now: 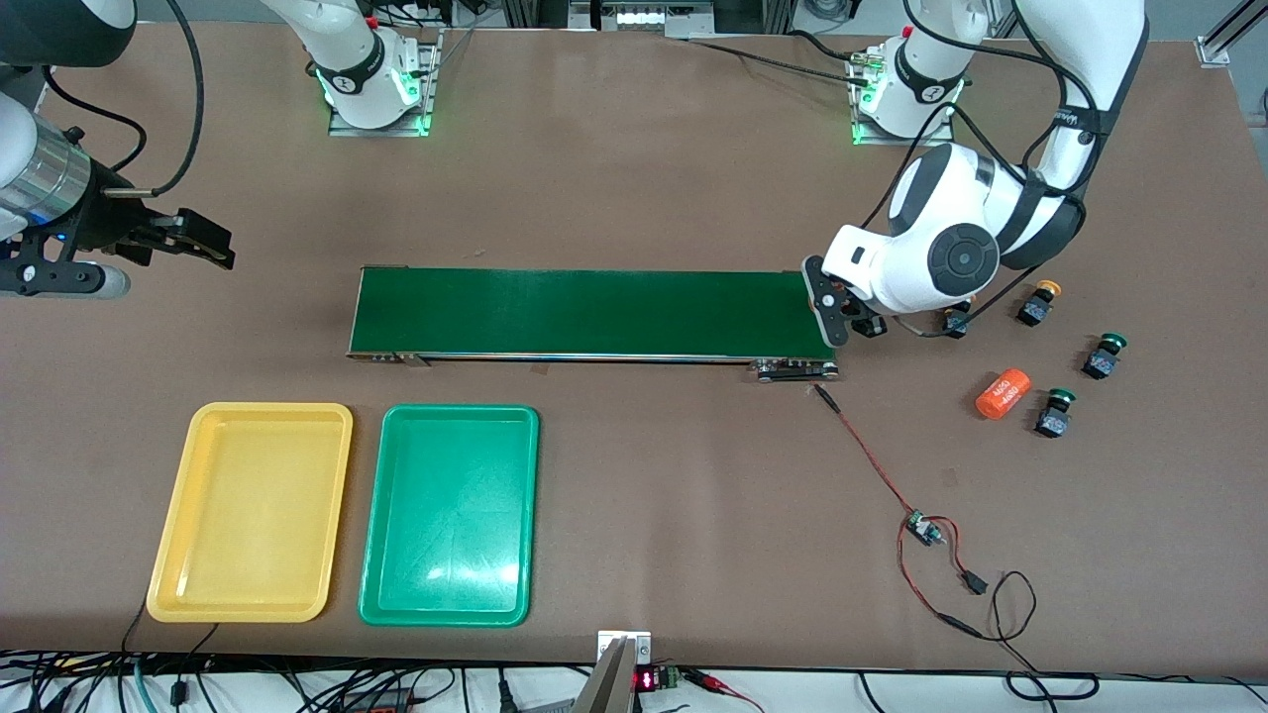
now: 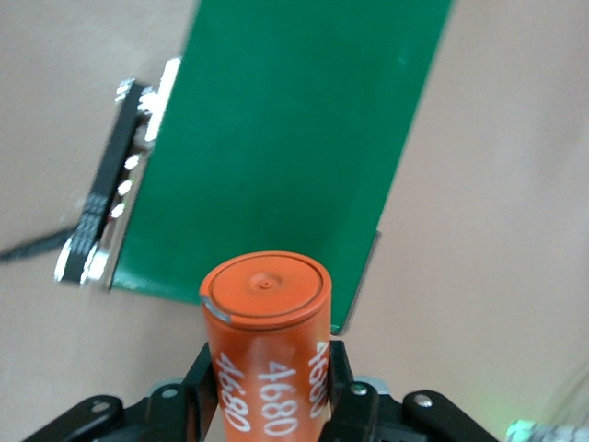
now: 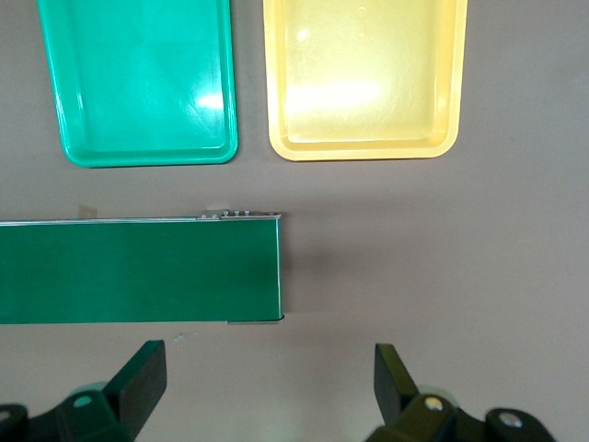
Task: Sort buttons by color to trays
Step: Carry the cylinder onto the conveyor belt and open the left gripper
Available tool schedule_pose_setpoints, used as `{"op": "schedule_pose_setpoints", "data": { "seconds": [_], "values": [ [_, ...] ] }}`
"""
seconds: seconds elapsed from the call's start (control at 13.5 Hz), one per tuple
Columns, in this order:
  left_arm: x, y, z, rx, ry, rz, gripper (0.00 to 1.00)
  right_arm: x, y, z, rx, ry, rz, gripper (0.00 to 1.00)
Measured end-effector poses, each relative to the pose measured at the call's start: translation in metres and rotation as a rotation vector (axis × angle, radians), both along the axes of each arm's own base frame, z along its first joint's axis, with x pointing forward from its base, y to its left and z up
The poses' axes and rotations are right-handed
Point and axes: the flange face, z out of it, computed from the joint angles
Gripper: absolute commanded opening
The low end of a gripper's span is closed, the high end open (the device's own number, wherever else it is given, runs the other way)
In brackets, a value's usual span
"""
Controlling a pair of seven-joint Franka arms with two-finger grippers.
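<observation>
Left gripper [image 2: 267, 405] hangs low, fingers [image 2: 204, 391] clamped on something; right gripper [image 3: 271, 378] waits raised, fingers [image 3: 143, 382] spread wide.

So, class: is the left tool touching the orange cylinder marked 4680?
Touching. The left wrist view shows the left tool with its fingers pressed against both sides of the orange cylinder, above the conveyor belt.

The bulky white left arm is hiding part of one small black-bodied push button [image 1: 956, 320] lying just beside the left gripper [image 1: 842, 315].
</observation>
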Motion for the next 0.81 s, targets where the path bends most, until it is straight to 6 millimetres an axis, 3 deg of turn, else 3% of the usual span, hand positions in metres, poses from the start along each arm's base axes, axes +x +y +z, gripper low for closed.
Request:
{"op": "schedule_pose_setpoints", "data": {
  "seconds": [0.3,0.59,0.81],
  "values": [
    [0.006,-0.006,-0.016,-0.081,-0.047,-0.185,0.0,0.001,0.0,-0.003,0.0,0.006,0.0,1.0],
    [-0.007,-0.053,-0.017,-0.03,-0.112,-0.367,0.0,0.001,-0.001,-0.003,-0.001,0.008,-0.002,1.0],
    [-0.015,-0.07,-0.017,-0.014,-0.123,-0.418,0.0,0.001,-0.002,-0.004,-0.001,0.009,-0.004,1.0]
  ]
}}
